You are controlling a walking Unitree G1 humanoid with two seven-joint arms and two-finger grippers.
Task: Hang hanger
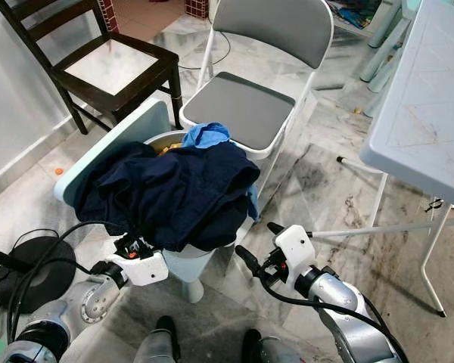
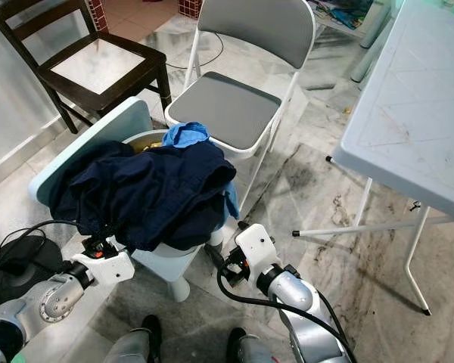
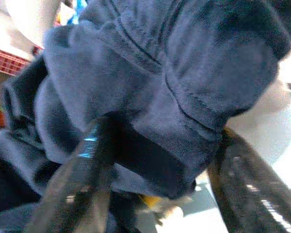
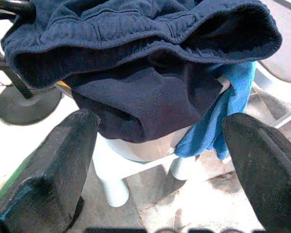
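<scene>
A heap of dark navy clothes (image 1: 170,189) spills over a pale laundry basket (image 1: 188,266), with a light blue cloth (image 1: 206,134) on top at the back. My left gripper (image 1: 133,243) is at the heap's lower left edge. In the left wrist view its fingers (image 3: 82,160) stand open on either side of a navy fold (image 3: 150,97). My right gripper (image 1: 261,243) hangs open low at the basket's front right, apart from it, and faces the navy heap (image 4: 145,92) and the hanging blue cloth (image 4: 218,121). I can make out no hanger.
The basket stands on a small pale plastic chair, with the chair's backrest at the left. A grey folding chair (image 1: 246,110) stands right behind, a dark wooden chair (image 1: 113,72) at back left. A white folding table (image 1: 431,113) with thin legs is on the right. A black round base (image 1: 30,272) with cables lies left.
</scene>
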